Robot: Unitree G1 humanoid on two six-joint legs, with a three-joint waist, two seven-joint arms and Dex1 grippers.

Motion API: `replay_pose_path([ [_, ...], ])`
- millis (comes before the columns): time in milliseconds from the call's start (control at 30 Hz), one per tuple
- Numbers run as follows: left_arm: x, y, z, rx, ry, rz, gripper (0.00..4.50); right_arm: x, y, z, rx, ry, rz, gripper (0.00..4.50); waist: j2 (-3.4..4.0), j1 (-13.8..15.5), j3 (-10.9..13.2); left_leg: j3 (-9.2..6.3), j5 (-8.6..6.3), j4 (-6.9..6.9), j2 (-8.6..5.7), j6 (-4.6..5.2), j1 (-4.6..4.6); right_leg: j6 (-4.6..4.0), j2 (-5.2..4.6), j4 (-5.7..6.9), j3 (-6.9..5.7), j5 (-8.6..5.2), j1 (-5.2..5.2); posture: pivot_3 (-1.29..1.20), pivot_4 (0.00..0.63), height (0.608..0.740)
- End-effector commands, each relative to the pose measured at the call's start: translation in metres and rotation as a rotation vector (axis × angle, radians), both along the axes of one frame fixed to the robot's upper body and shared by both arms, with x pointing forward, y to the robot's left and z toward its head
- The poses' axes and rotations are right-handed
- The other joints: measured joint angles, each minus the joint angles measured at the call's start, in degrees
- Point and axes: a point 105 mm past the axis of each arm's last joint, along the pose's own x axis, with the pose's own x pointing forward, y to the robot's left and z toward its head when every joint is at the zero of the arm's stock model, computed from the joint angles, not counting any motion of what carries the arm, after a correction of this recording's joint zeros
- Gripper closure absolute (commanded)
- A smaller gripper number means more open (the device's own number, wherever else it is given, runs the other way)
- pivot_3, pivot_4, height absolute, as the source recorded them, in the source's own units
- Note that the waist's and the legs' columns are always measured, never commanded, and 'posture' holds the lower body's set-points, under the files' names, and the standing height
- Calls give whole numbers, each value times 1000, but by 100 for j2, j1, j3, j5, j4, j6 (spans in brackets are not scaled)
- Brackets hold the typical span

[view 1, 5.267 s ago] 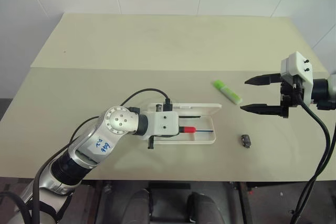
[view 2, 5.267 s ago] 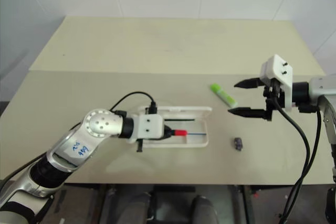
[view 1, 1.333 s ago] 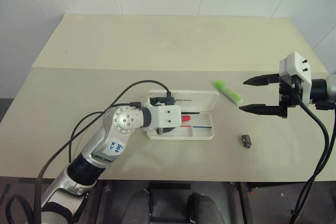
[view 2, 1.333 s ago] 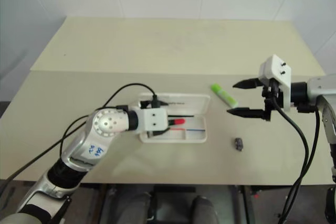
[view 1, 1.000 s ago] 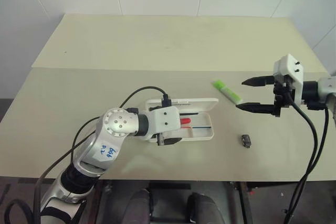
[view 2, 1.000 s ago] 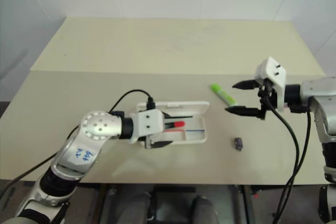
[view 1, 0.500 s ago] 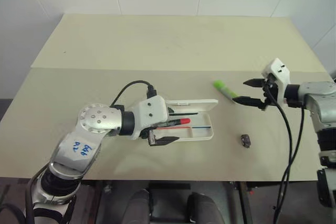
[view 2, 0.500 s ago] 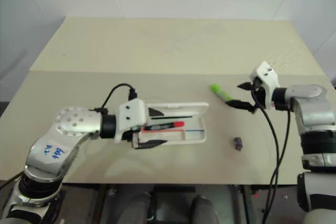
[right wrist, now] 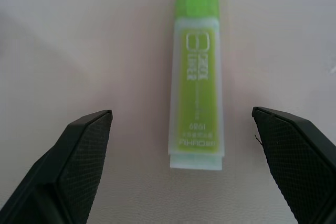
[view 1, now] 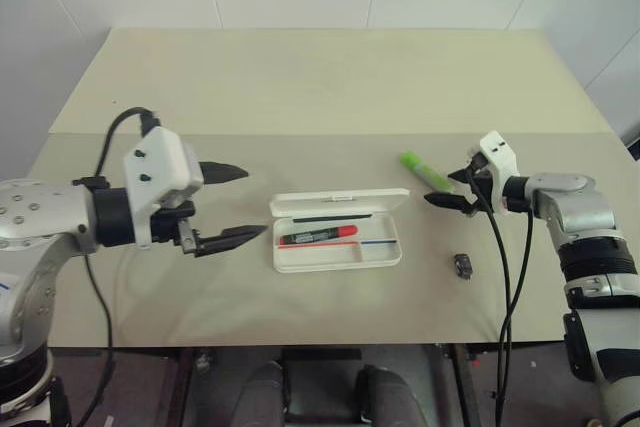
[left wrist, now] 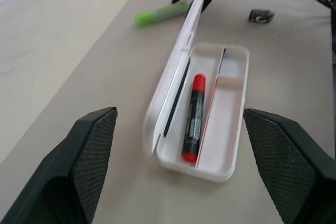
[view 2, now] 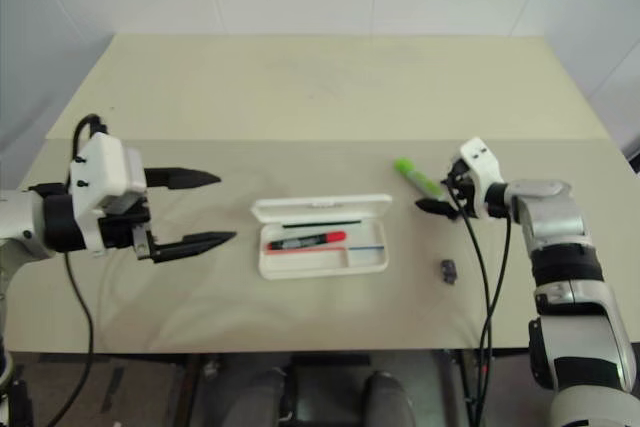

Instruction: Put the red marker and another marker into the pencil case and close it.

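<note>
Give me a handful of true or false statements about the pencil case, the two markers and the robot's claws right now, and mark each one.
1. The red marker lies inside the pencil case. True.
2. The pencil case is closed. False: its lid stands open.
3. The green highlighter is already in the case. False: it lies on the table, to the case's right.
4. The right claw is open, with the highlighter between its fingers. True.
5. The left claw grips the red marker. False: it is open and empty, left of the case.
</note>
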Motion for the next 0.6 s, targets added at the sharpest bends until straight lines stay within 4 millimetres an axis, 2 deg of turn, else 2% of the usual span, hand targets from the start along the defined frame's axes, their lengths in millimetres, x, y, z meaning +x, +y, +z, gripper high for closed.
replay_pose_path([
  [33, -7, 2, 5, 9, -37, -20, 357, 3, 1, 2, -6, -15, -27, 973, -2, 2, -1, 0, -1, 1, 1, -1, 0, 0, 0, -1, 0, 0, 0, 0, 150, 740],
  [67, -8, 2, 5, 9, -34, -23, 357, 3, 1, 2, -7, -14, -26, 1340, -2, 1, -1, 0, -1, 1, 1, -2, 0, 0, 0, -1, 0, 0, 0, 0, 150, 740],
  [100, -9, 3, 5, 9, -33, -24, 357, 2, 1, 3, -7, -16, -24, 1950, -2, 1, -1, 0, -2, 0, 1, -3, 1, 0, 0, -1, 1, 0, -1, 0, 150, 740],
  [167, -9, 6, 4, 9, -26, -21, 357, 1, 1, 6, -7, -20, -18, 2289, -2, -2, -1, 0, -3, -2, 4, -5, 1, 0, 4, -2, 2, 0, -2, 0, 150, 740],
  [267, -11, 11, 1, 13, -7, -23, 357, -4, 3, 17, 4, -49, 31, 3294, -2, -5, -1, 4, -3, -7, 3, -5, 1, 0, 4, -2, 5, 0, -5, 0, 150, 740],
  [300, -11, 11, -1, 17, -1, -28, 357, -6, 3, 21, 6, -59, 50, 3435, -2, -5, -1, 4, -3, -7, 3, -5, 1, 0, 4, -2, 6, 0, -6, 0, 150, 740],
  [400, -13, 10, -2, 13, 1, -46, 357, -12, 7, 39, 18, -104, 99, 3427, -1, -3, -1, 7, -3, -10, 4, -5, 1, 0, 4, -1, 9, 0, -9, 0, 150, 740],
  [600, -3, 15, 2, -1, -22, -14, 357, -33, 16, 101, 27, -271, 251, 3427, -1, 5, -1, 10, -4, -10, 4, -5, 0, 0, 4, -3, 13, 0, -12, 0, 150, 740],
])
